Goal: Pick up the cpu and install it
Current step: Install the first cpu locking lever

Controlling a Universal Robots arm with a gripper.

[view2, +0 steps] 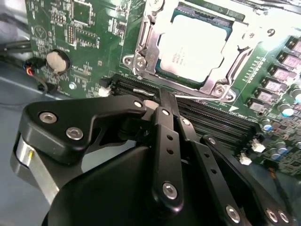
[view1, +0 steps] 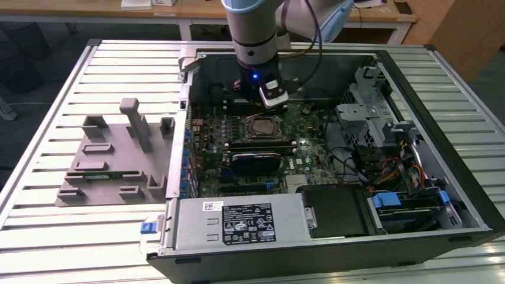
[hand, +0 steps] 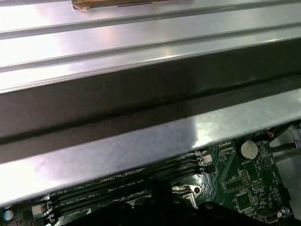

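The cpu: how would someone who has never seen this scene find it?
Start at the open computer case, then the green motherboard inside. The cpu sits in the metal socket frame beside the memory slots, the only shiny silver square there.

The silver-topped cpu (view2: 194, 43) lies flat in its socket.

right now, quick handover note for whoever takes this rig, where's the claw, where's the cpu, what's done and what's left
Claw: fingers drawn together, holding nothing, poised above the black memory slots beside the socket.
CPU: the flat square chip with the shiny silver-grey metal top already lies in the metal socket frame on the green motherboard inside the open computer case.
Done: chip picked and placed.
Left: I cannot tell whether the socket is latched; check that.
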